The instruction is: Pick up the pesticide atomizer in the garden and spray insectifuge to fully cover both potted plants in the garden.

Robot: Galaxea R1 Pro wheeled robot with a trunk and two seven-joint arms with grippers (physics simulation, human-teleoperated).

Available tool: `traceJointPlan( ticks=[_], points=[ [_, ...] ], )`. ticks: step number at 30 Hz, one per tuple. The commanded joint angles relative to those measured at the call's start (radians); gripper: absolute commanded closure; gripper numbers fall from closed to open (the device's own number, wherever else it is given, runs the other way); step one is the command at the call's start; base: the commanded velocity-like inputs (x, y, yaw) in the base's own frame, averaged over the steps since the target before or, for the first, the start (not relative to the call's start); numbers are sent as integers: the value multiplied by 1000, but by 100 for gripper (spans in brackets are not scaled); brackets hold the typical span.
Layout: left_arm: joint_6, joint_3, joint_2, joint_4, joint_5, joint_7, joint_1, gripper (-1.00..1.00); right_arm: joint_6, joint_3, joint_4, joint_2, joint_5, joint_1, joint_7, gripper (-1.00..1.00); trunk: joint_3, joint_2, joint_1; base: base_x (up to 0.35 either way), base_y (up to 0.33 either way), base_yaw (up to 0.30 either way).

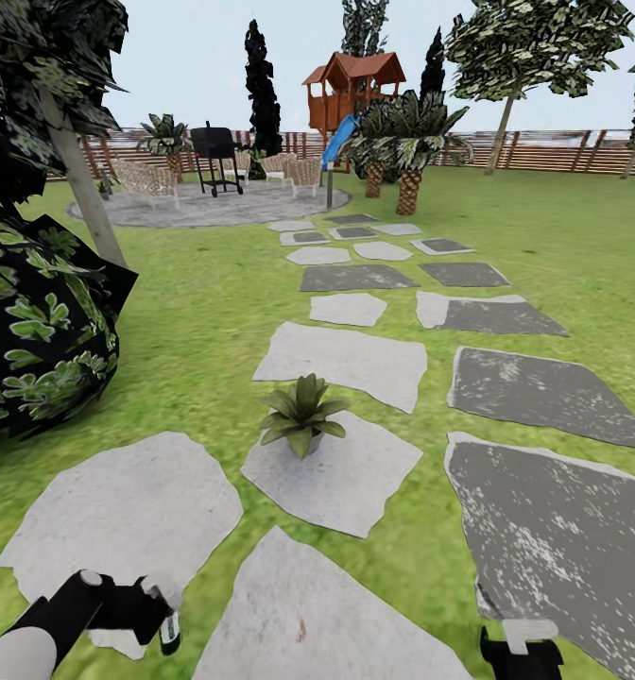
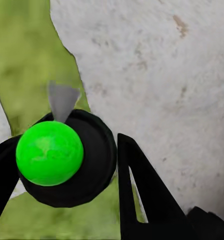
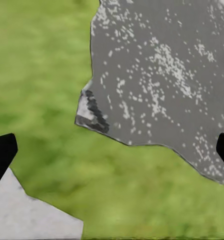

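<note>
One potted plant (image 1: 301, 416), a low rosette of pointed green leaves, stands on a pale stone slab (image 1: 355, 482) in the middle of the garden lawn, ahead of me. The second potted plant is out of view. My left gripper (image 1: 159, 616) is low at the left, shut on the pesticide atomizer (image 1: 169, 631). In the left wrist view the atomizer (image 2: 94, 155) appears end-on as a dark round body with a bright green ball over it, between the black fingers (image 2: 142, 200). My right gripper (image 1: 521, 647) (image 3: 112, 150) hangs open over grass and a dark slab.
A big dark leafy bush (image 1: 43, 331) and a tree trunk (image 1: 86, 189) crowd the left. Pale and dark stone slabs (image 1: 535, 387) lead to round paving (image 1: 204, 208) with a grill (image 1: 215, 156) and chairs. Palms (image 1: 407, 142), a playhouse (image 1: 353, 85) and a wooden fence (image 1: 554, 151) stand far back.
</note>
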Motion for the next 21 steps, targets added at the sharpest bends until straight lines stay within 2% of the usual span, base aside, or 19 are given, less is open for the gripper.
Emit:
traceJointPlan(
  ticks=[1, 5, 8, 12, 14, 15, 16, 17, 21],
  points=[
    [48, 9, -1, -2, -6, -5, -3, 100, -5, -6, 5, 1, -1, -1, -10, -100, -1, 0, 0, 0, 0, 0],
    [132, 10, -8, -34, -6, -3, -6, 100, -5, -4, 12, 9, -12, -1, -15, -100, -1, 0, 0, 0, 0, 0],
    [146, 13, -14, -65, -4, -4, -5, 100, -6, -4, 41, 16, -17, -1, -16, -100, -1, 0, 0, 0, 0, 0],
    [172, 12, -32, -97, 29, -3, -5, 100, -7, -7, 55, 28, -23, -1, -18, -100, -1, 0, 0, 0, 0, 0],
    [225, 9, -46, -129, 49, -4, -6, 100, -23, -9, 57, 31, -24, -1, -19, -100, -1, 0, 0, 0, 0, 0],
    [275, 8, -54, -152, 55, -6, -7, 100, -43, -9, 60, 32, -24, -1, -19, -100, -1, 0, 0, 0, 0, 0],
    [294, 8, -57, -161, 57, -7, -10, 100, -49, -9, 61, 32, -24, -1, -19, -100, -1, 0, 0, 0, 0, 0],
    [351, 7, -65, -186, 59, -8, -22, 100, -61, -9, 61, 32, -24, -1, -19, -100, -1, 0, 0, 0, 0, 0],
    [474, 2, -72, -217, 61, -11, -62, 100, -73, -12, 61, 32, -28, -1, -20, -100, -1, 0, 0, 0, 0, 0]
  ],
)
